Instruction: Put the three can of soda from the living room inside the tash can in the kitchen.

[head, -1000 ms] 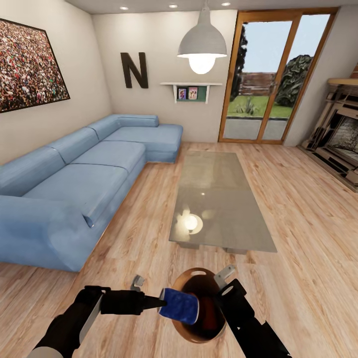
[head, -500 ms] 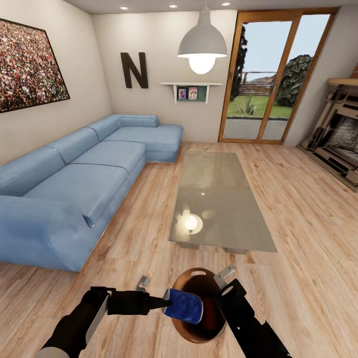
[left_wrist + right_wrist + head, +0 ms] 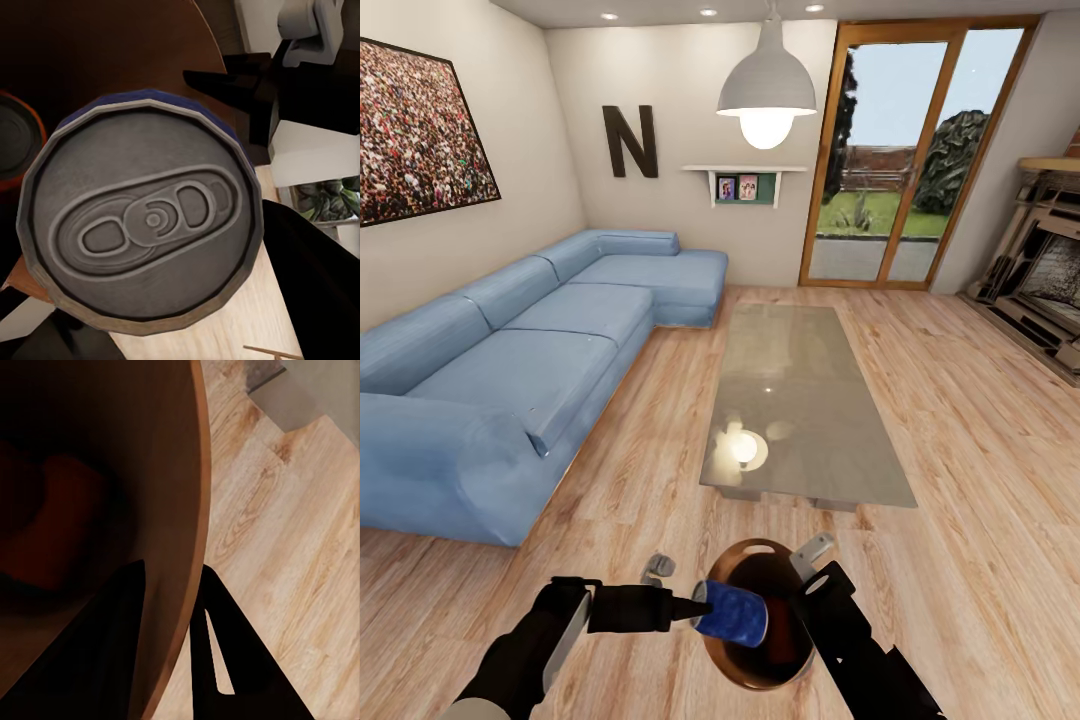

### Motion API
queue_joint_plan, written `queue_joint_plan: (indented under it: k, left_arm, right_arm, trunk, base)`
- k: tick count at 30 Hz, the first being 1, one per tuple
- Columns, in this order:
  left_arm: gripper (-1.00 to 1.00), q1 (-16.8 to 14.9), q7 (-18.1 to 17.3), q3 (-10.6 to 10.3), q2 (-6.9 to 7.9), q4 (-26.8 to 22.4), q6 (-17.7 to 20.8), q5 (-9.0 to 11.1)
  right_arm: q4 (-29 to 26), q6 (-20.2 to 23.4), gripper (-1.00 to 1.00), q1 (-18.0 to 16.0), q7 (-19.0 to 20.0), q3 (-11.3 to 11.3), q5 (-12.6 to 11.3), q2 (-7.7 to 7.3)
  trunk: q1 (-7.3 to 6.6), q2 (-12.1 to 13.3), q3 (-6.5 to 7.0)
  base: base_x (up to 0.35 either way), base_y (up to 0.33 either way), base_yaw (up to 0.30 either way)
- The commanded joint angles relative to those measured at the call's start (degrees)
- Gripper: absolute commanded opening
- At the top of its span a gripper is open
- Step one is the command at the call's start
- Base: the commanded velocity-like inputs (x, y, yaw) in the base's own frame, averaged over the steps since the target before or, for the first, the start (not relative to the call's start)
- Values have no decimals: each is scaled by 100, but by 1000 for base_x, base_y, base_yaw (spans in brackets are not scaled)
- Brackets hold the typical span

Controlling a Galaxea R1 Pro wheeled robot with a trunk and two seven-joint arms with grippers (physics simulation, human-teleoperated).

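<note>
The left gripper (image 3: pixel 700 607) holds the dark blue soda can (image 3: pixel 731 613) over the trash can (image 3: pixel 760 553) rim; the right gripper (image 3: pixel 174 607) pinches the trash can wall.

dark blue soda can (image 3: pixel 731 613) lies sideways over the trash can (image 3: pixel 756 552) (copper-brown inside), an orange can (image 3: pixel 16 139) within.

Light wood plank floor (image 3: pixel 950 440). A low glass table (image 3: pixel 795 400) stands at its centre. Left of the table: a long blue corner sofa (image 3: pixel 530 360) against the cream wall. Above the sofa: a framed crowd picture (image 3: pixel 415 130) and a dark letter N (image 3: pixel 630 141). A lit grey pendant lamp (image 3: pixel 766 95) hangs above the table. Beyond the table: wood-framed glass doors (image 3: pixel 905 150). Right of the table: a brick fireplace (image 3: pixel 1045 270).
</note>
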Motion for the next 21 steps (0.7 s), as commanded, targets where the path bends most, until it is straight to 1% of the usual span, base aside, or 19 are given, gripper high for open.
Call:
queue_joint_plan:
  k: [1,13,14,15,21]
  left_arm:
    - [-100,0,24,-1,-18,2,-1,0]
    - [-100,0,87,-4,-71,40,-9,-4]
    - [-100,0,104,-4,-125,66,-9,-10]
    - [-100,0,130,-4,-149,77,-9,-20]
    - [-100,0,257,-29,-221,154,-9,-101]
  right_arm:
    - [-1,0,-100,-2,7,1,3,1]
    - [-1,0,-100,-2,7,1,3,2]
    - [-1,0,-100,-2,7,1,6,1]
    - [-1,0,-100,-2,7,1,5,1]
    - [-1,0,-100,-2,7,1,3,1]
  trunk:
    - [0,0,1]
    - [0,0,1]
    - [0,0,1]
    - [0,0,1]
    - [0,0,1]
  base:
    - [0,0,0]
    - [0,0,0]
    - [0,0,0]
    - [0,0,0]
    - [0,0,0]
